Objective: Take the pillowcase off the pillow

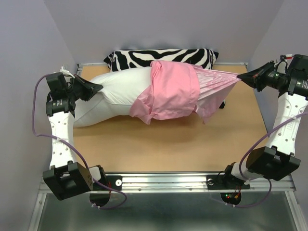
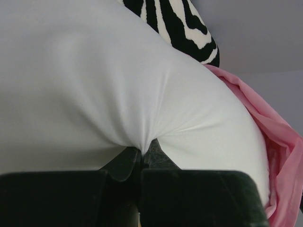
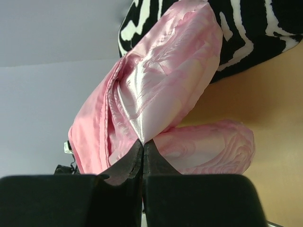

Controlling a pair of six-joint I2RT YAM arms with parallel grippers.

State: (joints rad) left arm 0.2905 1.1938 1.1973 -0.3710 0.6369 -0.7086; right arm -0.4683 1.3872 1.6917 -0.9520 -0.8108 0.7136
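The white pillow (image 1: 118,89) lies across the back of the table, its left half bare. The pink satin pillowcase (image 1: 171,91) is bunched around its right half and stretched taut to the right. My left gripper (image 1: 99,88) is shut on the pillow's left end; the left wrist view shows white fabric (image 2: 142,94) pinched between the jaws (image 2: 142,151). My right gripper (image 1: 239,77) is shut on the pillowcase's closed end; the right wrist view shows the rose-patterned satin (image 3: 161,80) pinched at the fingertips (image 3: 143,142). The pillow's tag is out of view.
A black-and-white zebra-striped cushion (image 1: 144,57) lies behind the pillow against the back wall. The wooden table (image 1: 168,144) is walled by grey panels left, right and behind. A metal rail (image 1: 163,182) runs along the near edge between the arm bases.
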